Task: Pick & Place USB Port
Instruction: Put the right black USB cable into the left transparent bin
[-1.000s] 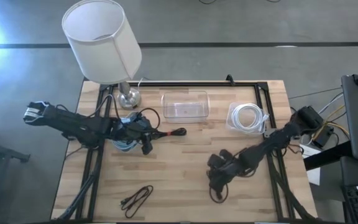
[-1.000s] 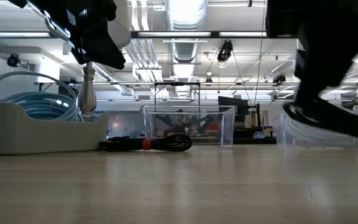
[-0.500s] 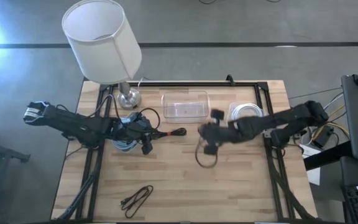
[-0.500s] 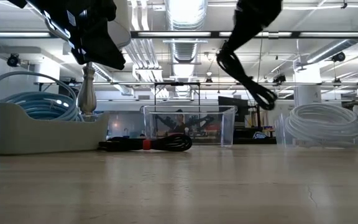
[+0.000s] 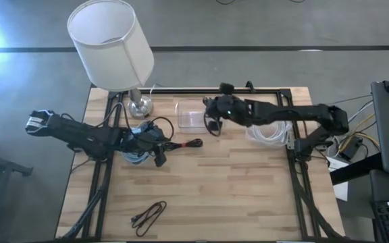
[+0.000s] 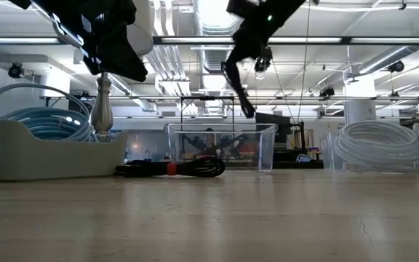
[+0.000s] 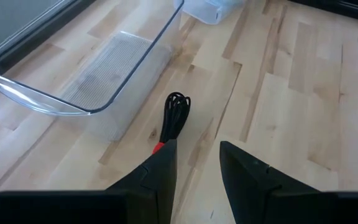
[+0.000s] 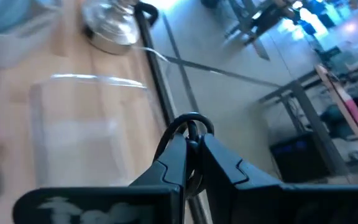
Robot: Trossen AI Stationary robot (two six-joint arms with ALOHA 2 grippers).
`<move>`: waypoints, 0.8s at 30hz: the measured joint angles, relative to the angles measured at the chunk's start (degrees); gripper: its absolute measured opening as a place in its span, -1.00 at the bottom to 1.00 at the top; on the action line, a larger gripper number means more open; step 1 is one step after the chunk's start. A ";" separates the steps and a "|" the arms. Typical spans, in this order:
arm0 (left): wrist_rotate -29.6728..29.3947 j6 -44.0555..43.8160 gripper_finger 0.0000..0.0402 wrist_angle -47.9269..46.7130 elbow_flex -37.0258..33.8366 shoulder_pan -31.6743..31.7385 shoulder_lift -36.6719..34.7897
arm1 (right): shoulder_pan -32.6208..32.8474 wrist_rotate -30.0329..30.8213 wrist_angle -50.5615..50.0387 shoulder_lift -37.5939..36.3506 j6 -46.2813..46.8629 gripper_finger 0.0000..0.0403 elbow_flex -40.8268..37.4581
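Clear bin [image 8: 73, 134] blurred; lamp base [image 8: 109, 28] cut off.

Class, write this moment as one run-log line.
right gripper: shut on black cable, above clear bin | left gripper: open, waiting near red-banded cable

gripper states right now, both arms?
Left gripper: open, empty, hovering over the table near the bundled black cable.
Right gripper: shut on a coiled black cable, held above the clear container.
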 joint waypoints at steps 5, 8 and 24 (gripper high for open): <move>0.00 -0.01 -0.38 0.01 -0.02 0.00 0.00 | -3.91 -0.02 1.14 6.27 -1.71 -0.87 -0.27; 0.00 -0.02 -0.38 0.33 -0.02 0.02 0.00 | -5.06 -0.07 1.70 10.57 -1.71 -0.87 -0.23; 0.04 -0.02 -0.38 0.44 -0.02 0.02 0.00 | -6.03 0.31 1.77 23.59 3.14 -0.71 5.87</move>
